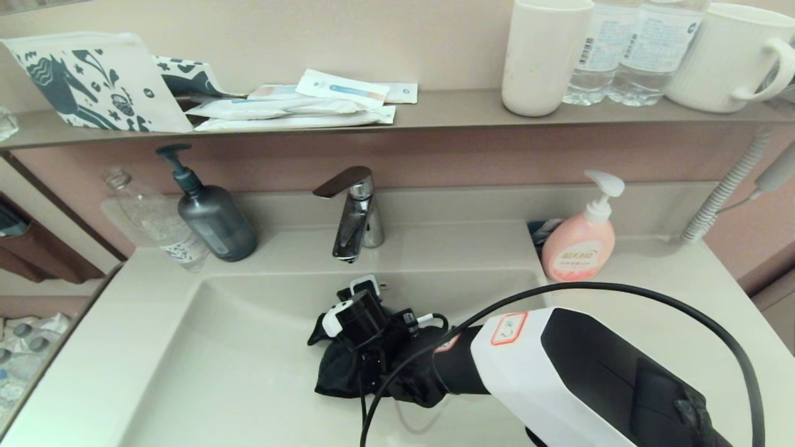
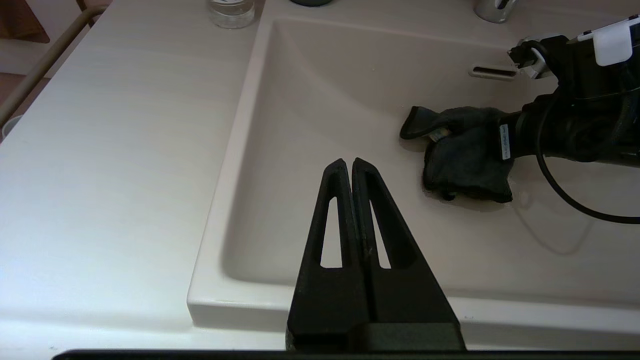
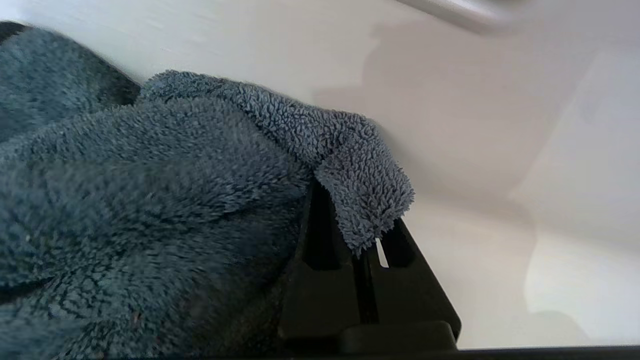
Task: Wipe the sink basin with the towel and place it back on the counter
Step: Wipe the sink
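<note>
Your right gripper is clamped on the towel, bunched at lower centre in the sink basin; the counter wing lies to its right. Your left gripper, fingers together, hangs over the near rim.

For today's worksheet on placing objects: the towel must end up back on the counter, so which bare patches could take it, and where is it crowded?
The right gripper holds the towel down in the sink basin. On the counter, the left wing is bare in front of the clear bottle; the right wing is bare in front of the pink soap pump. The back ledge is crowded by the dark dispenser and faucet.
</note>
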`<state>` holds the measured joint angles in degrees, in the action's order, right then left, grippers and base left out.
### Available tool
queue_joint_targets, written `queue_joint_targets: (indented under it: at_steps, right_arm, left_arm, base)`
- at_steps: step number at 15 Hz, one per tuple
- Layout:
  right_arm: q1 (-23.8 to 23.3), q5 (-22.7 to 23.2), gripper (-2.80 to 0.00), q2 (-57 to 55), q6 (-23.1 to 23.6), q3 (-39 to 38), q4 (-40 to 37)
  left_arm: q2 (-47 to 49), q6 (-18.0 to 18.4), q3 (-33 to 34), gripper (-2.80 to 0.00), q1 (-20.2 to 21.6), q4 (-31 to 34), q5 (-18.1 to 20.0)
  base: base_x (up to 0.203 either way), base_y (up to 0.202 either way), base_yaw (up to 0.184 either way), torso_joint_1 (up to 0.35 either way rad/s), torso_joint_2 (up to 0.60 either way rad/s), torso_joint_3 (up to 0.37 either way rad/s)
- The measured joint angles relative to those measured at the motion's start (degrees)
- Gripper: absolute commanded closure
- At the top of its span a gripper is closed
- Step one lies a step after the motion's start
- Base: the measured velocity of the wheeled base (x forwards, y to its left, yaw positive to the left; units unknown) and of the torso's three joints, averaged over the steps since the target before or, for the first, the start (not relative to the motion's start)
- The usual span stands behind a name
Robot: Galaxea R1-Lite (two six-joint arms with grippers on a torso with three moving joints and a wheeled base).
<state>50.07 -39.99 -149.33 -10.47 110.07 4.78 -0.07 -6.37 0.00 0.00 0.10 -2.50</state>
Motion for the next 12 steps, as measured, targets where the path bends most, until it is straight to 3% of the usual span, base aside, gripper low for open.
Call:
queue_joint_targets:
  at_steps: [12]
  right_arm:
    - [-6.9,-2.24,0.0,12.79,0.22,-18.17,-0.45]
  left_arm:
    - [0.0,0.01,0.0,0.0,0.0,0.0,0.0]
  base:
    - [0.0,0.0,0.0,0.0,0.0,0.0]
